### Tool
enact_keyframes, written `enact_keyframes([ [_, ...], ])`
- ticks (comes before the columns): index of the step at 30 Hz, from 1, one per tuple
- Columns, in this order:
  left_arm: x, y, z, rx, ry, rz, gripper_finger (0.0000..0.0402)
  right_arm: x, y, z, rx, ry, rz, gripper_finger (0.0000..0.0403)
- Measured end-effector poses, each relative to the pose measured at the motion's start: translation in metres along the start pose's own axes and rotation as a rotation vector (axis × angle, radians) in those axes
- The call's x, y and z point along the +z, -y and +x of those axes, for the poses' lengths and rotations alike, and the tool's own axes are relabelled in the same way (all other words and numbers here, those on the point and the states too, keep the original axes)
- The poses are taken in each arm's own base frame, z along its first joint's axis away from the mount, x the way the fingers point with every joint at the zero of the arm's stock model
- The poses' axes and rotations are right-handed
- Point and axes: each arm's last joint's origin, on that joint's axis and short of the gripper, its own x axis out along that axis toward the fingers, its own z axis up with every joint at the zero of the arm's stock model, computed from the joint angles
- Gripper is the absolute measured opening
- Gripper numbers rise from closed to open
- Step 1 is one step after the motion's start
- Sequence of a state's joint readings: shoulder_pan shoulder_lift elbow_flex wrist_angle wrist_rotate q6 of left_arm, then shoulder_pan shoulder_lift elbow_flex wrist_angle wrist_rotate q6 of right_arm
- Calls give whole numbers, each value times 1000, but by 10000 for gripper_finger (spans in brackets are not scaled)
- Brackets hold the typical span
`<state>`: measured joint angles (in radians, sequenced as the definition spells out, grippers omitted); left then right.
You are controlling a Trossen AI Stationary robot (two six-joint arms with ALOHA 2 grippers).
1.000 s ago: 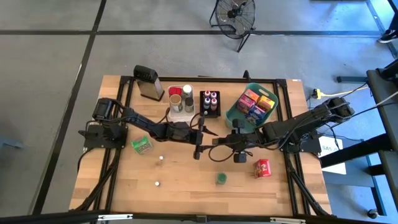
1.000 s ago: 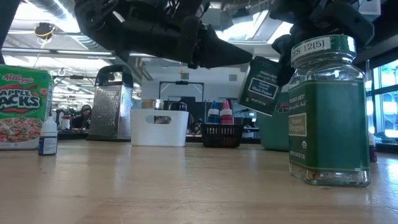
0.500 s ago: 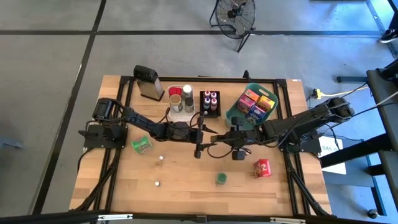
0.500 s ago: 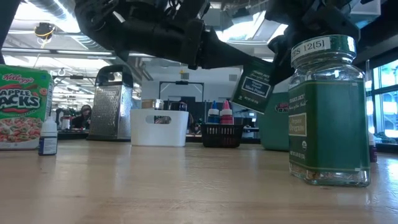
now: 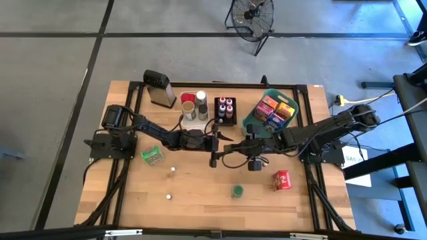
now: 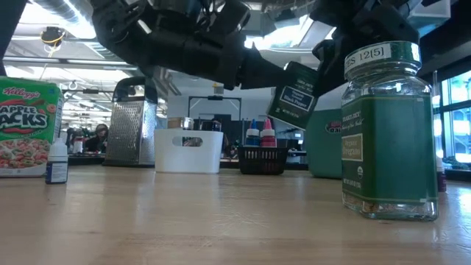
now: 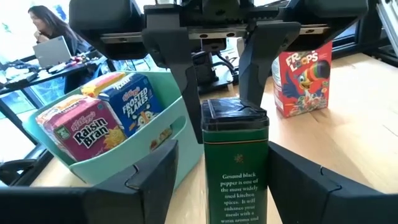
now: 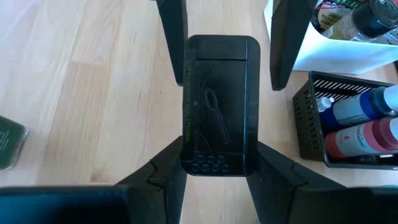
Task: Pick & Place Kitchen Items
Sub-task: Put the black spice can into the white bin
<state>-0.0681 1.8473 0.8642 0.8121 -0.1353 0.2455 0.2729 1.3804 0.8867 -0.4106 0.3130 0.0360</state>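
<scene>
A dark green ground-pepper tin with a black lid hangs in the air over the middle of the table, tilted in the low view. My right gripper comes in from the table's right and is shut on it. My left gripper reaches in level from the table's left. It is open, one finger on each side of the tin's lower body, with gaps showing. Other kitchen items lie about: a green spice jar, a red cereal box and a green cereal box. My right gripper pinches the tin's lid end between its two fingers, one on each broad side. The fingers slant down onto it from the table's right. The tin hangs below them, tilted and clear of the table.
At the far side stand a teal basket of small cereal boxes, a black tray of bottles, a white bin of jars and a metal grater. Two tiny bottles stand near the left on bare wood.
My right gripper has carried the pepper tin a little toward the table's left, in between my left gripper's open fingers. The tin stays clear of the table.
</scene>
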Motion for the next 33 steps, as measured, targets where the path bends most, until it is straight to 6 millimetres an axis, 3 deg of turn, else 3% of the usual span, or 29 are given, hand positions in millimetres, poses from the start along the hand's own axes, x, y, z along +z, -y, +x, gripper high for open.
enact_keyframes([
  [7,2,-1,0,0,19,-31,201,1,0,0,3,12,-13,145],
  [16,1,-3,0,-31,27,-60,124,1,4,1,20,10,-1,145],
  [26,1,-3,1,-32,24,-56,126,2,4,1,13,11,12,148],
  [33,0,-3,1,-35,11,-48,123,1,3,1,38,4,24,187],
])
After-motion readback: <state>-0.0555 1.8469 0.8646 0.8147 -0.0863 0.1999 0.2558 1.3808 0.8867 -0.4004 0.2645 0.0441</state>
